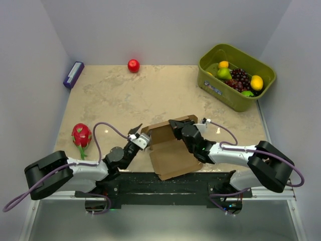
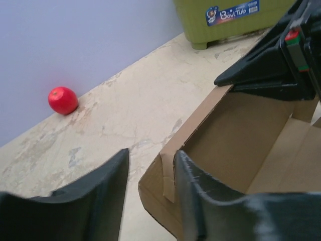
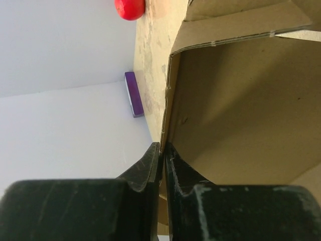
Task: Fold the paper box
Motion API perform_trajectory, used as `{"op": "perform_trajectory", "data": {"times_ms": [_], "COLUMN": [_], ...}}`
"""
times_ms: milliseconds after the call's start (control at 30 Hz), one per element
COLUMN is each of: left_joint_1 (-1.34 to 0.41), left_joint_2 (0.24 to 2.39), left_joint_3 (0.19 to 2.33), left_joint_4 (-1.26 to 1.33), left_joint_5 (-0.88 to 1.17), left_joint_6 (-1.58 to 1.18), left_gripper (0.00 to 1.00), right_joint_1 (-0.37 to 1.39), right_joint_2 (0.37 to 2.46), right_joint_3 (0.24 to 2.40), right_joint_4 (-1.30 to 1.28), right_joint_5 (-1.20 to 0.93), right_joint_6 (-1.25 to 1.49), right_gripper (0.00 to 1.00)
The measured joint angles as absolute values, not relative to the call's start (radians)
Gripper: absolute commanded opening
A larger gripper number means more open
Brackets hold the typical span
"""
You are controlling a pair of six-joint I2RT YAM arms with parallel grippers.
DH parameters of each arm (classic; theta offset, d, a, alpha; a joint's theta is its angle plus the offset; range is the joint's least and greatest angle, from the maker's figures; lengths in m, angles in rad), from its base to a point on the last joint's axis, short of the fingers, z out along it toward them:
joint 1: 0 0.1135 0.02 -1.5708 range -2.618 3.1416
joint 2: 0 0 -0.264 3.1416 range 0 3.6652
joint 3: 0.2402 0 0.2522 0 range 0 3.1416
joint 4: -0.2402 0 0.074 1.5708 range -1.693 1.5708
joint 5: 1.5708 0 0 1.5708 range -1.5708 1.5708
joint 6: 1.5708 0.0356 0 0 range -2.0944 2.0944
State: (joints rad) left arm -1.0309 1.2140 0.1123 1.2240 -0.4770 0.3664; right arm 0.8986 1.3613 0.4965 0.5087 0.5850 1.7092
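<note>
Altogether the table [image 1: 150, 95] carries one paper box [image 1: 170, 155], one round red fruit [image 1: 133, 66] by the far wall, one purple block [image 1: 73, 74] against the left wall, one pink dragon fruit [image 1: 81, 134] near the left arm, and one olive-green bin [image 1: 235, 103] at the far right. The bin holds a bunch of dark grapes [image 1: 239, 78] plus two yellow and two green fruits. Two arms are at work, both lying low and reaching inward from their bases. The box sits at the near edge between them, part-folded, with its base flat and its far wall raised. The left arm stretches rightward to the box's left corner. There the left gripper [image 2: 150, 155] stands open, one finger outside the corner flap and the other just inside it. The right arm bends leftward over the box, and the right gripper [image 3: 161, 148] is pinched tight on the thin edge of the raised wall.
</note>
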Motion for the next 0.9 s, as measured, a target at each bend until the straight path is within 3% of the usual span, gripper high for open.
{"op": "perform_trajectory", "data": {"times_ms": [67, 167, 533, 700, 900], "left_joint_1": [-1.031, -1.031, -1.021, -0.905, -0.724], "left_joint_2": [1.175, 1.078, 0.679, 0.663, 0.796], "left_joint_3": [0.121, 0.140, 0.163, 0.211, 0.257], "left_joint_4": [1.185, 1.093, 0.642, 0.438, 0.310], "left_joint_5": [-0.476, -0.464, -0.560, -0.578, -0.495], "left_joint_6": [0.339, 0.274, -0.081, -0.226, -0.332], "left_gripper": [0.80, 0.86, 0.89, 0.89, 0.87], "right_joint_1": [0.899, 0.899, 0.899, 0.899, 0.899], "right_joint_2": [1.361, 1.361, 1.346, 1.346, 1.346], "right_joint_3": [0.493, 0.484, 0.431, 0.423, 0.412], "right_joint_4": [0.519, 0.535, 0.591, 0.607, 0.625], "right_joint_5": [0.585, 0.585, 0.585, 0.584, 0.584], "right_joint_6": [1.710, 1.711, 1.726, 1.729, 1.736], "right_gripper": [0.07, 0.03, 0.00, 0.00, 0.00]}}
